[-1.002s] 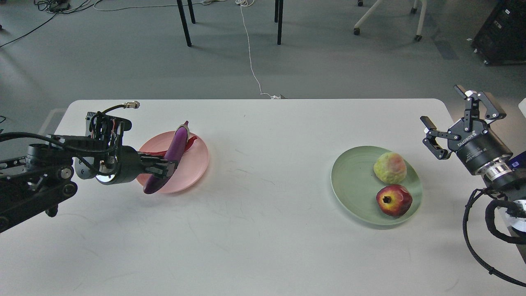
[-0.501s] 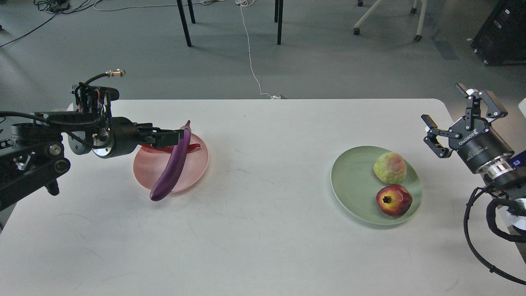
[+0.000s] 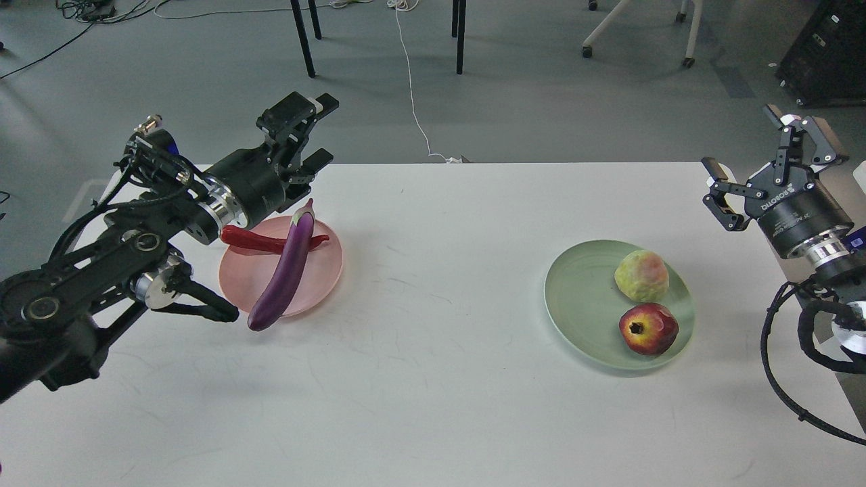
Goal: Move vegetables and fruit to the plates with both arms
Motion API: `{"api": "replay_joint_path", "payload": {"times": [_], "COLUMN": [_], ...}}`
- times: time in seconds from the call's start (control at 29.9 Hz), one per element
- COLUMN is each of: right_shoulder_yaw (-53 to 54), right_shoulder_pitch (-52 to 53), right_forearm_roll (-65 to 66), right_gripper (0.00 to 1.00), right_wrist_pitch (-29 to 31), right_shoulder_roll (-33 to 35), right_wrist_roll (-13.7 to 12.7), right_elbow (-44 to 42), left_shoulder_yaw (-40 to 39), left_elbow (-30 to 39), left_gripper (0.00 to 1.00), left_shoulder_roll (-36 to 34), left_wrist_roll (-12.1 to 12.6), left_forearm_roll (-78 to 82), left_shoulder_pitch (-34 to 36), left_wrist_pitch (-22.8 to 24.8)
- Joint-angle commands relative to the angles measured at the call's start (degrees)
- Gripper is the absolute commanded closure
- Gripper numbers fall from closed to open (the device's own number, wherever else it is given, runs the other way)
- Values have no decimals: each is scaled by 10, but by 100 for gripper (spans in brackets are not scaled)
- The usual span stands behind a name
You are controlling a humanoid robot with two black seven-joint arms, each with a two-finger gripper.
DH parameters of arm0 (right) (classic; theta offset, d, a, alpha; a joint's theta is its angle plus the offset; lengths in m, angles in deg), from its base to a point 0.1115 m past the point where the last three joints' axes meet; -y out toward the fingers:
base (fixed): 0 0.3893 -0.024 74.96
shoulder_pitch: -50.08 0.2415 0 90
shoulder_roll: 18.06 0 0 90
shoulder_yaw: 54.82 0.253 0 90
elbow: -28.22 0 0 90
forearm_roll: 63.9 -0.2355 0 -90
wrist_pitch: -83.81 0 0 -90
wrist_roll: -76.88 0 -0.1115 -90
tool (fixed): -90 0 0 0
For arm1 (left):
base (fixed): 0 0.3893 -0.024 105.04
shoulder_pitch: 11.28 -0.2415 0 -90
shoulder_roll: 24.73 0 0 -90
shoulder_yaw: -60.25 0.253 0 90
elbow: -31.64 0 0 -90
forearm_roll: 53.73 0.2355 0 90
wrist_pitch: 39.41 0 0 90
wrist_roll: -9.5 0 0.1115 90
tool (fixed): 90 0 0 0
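Note:
The purple eggplant [image 3: 285, 270] lies across the pale pink plate [image 3: 318, 277], its lower end overhanging the plate's front edge. The red chili pepper [image 3: 249, 240] lies on the same plate, partly under the eggplant. My left gripper [image 3: 319, 132] is open and empty, raised above the table's far edge, behind the pink plate. The yellow-green fruit [image 3: 641, 275] and the pomegranate [image 3: 648, 329] sit on the pale green plate [image 3: 575, 297]. My right gripper [image 3: 764, 159] is open and empty, raised at the table's right edge, right of the green plate.
The white table [image 3: 433, 379] spans the view. Beyond its far edge are the grey floor, black table legs [image 3: 302, 37], a white cable [image 3: 413, 95] and a chair base [image 3: 636, 34]. A black cable loop [image 3: 785, 379] hangs by my right arm.
My left gripper let go of the eggplant, opened and rose back and to the right; the eggplant now rests on the pink plate. My right gripper rose slightly.

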Motion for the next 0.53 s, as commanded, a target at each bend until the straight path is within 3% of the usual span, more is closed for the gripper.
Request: {"api": "replay_joint_path", "payload": {"times": [0.0, 0.17, 0.5], "right_shoulder_yaw": [-8, -7, -9], "right_shoulder_pitch": [2, -4, -6], "right_forearm_roll": [1, 0, 0], "right_gripper": [2, 2, 2], "right_wrist_pitch": [4, 2, 5], "right_shoulder_roll": [0, -5, -23], "right_wrist_roll": [0, 0, 0], "right_elbow": [0, 0, 4], "left_shoulder_yaw": [-117, -178, -190], "left_elbow": [-18, -30, -30], "left_gripper": [0, 0, 0], "left_shoulder_roll": [77, 118, 133], "left_wrist_roll": [-11, -11, -11], "left_forearm_roll": [-3, -5, -6], "left_shoulder_pitch": [-86, -142, -164], "left_wrist_pitch": [-14, -11, 15]}}
